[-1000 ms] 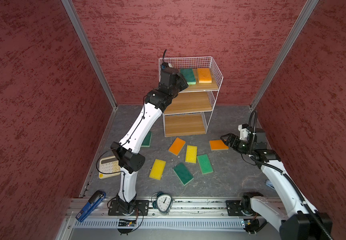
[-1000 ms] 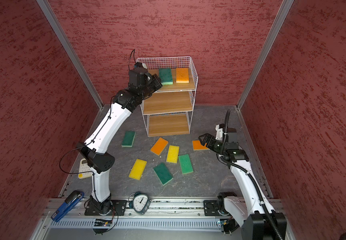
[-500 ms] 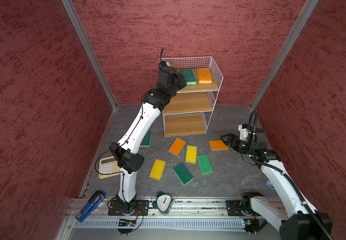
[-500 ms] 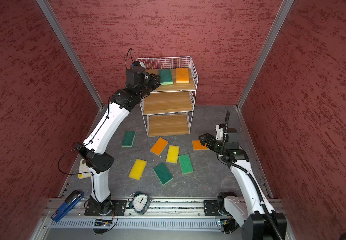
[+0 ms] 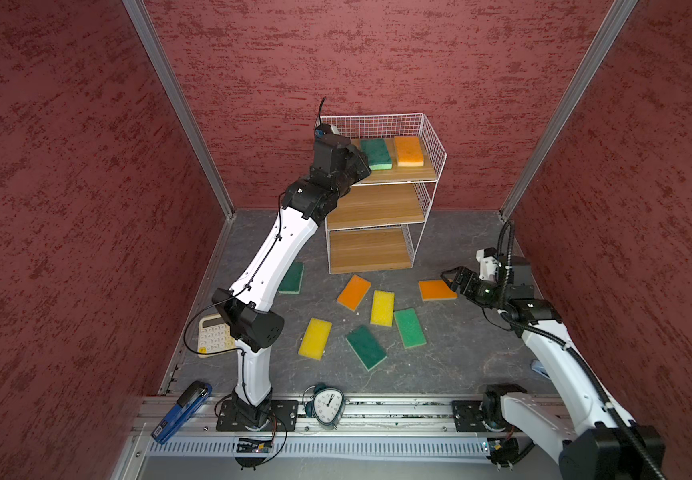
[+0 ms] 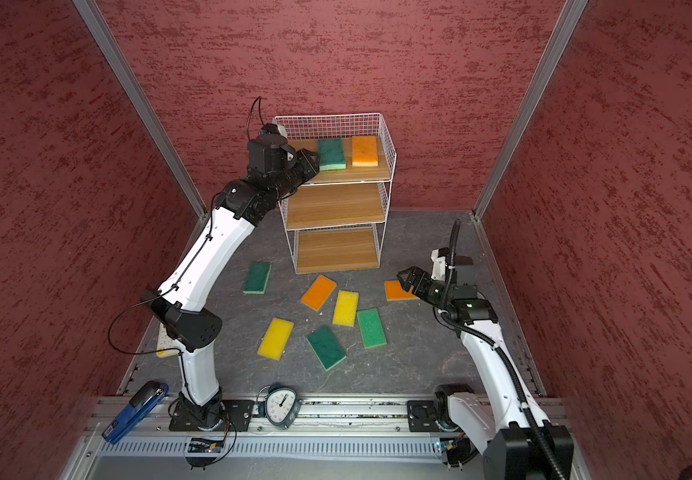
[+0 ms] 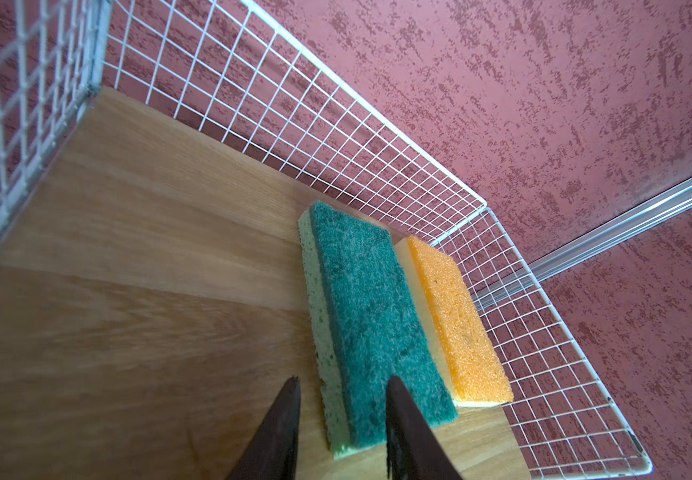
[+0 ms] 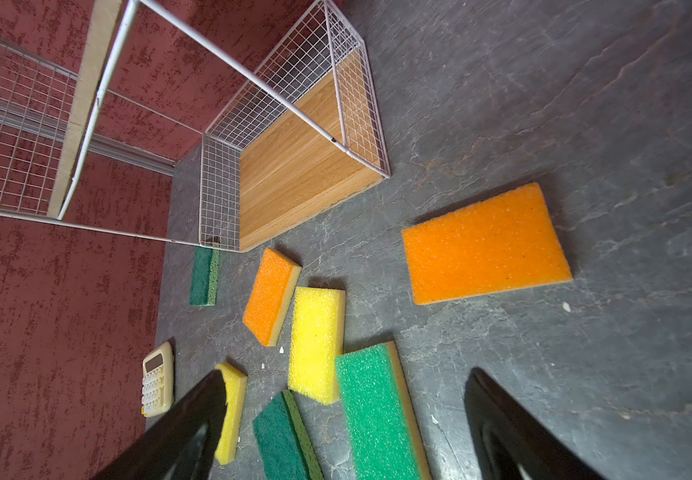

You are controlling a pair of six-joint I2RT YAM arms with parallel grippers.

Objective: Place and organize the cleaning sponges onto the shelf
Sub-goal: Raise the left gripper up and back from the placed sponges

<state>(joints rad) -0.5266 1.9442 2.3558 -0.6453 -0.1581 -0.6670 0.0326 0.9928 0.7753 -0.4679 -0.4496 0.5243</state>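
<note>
Nine flat rectangular foam sponges (image 5: 382, 307)

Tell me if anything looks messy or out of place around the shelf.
Yes: seven sponges lie scattered at mixed angles on the floor before the shelf; only a green sponge and an orange sponge sit neatly side by side on its top board. Nothing looks damaged.

Mottled red walls (image 5: 377, 62), grey stone-look floor (image 5: 460, 353)
</note>
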